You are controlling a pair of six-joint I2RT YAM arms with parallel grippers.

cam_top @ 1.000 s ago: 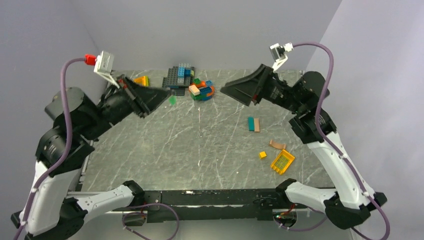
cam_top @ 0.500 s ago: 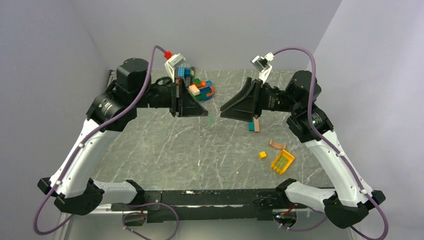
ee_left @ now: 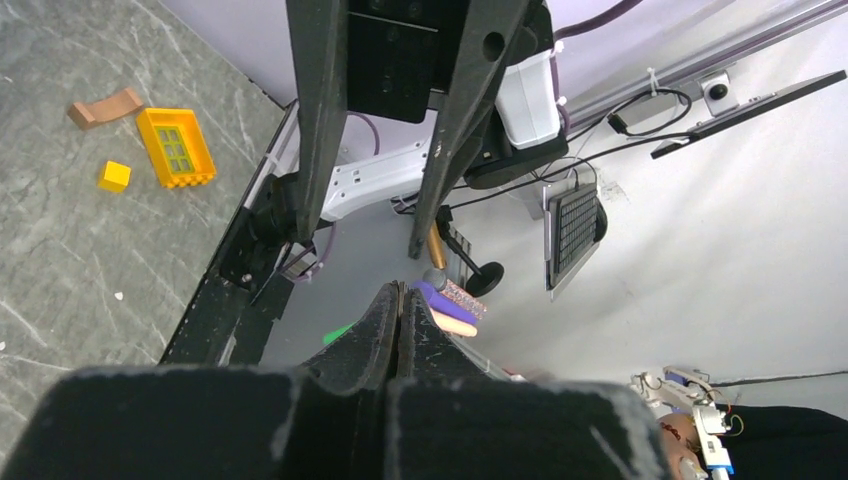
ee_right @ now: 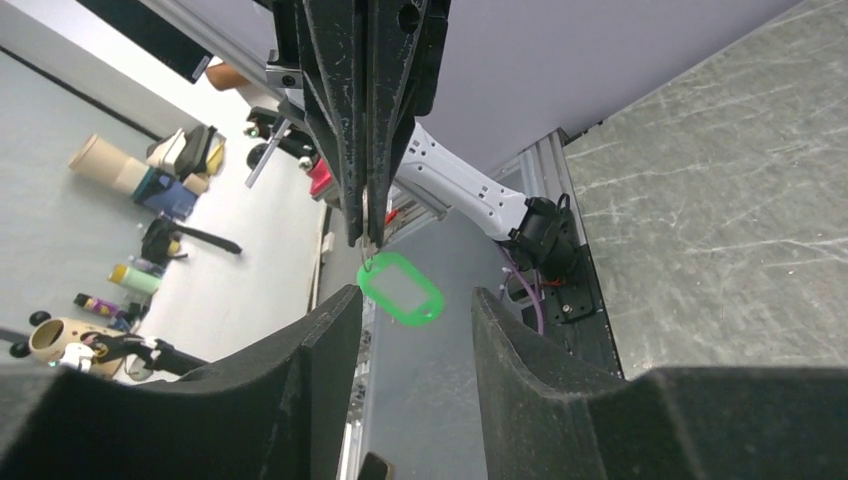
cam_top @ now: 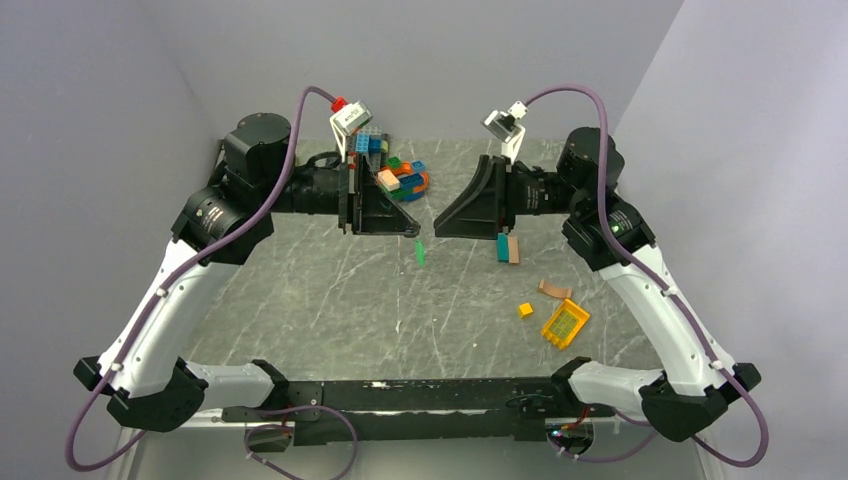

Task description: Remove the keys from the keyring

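Top view isn't much help: the keyring point(ee_right: 370, 257) is too tiny to see there, and you only get the green tag point(cam_top: 419, 252) as a speck under the left gripper point(cam_top: 414, 232). Can't tell from any camera whether keys are on it. The left wrist cam hides almost all of the tag behind its own fingers, just a green sliver around 8 o'clock from the tips. The right gripper point(ee_left: 362, 245) runs off that picture at 12 o'clock. The left gripper covers the brick pile point(cam_top: 405, 180) at its 7 o'clock side.

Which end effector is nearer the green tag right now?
Left. The green tag hangs from the shut left end effector; the right end effector faces it, jaws apart, across a small gap.
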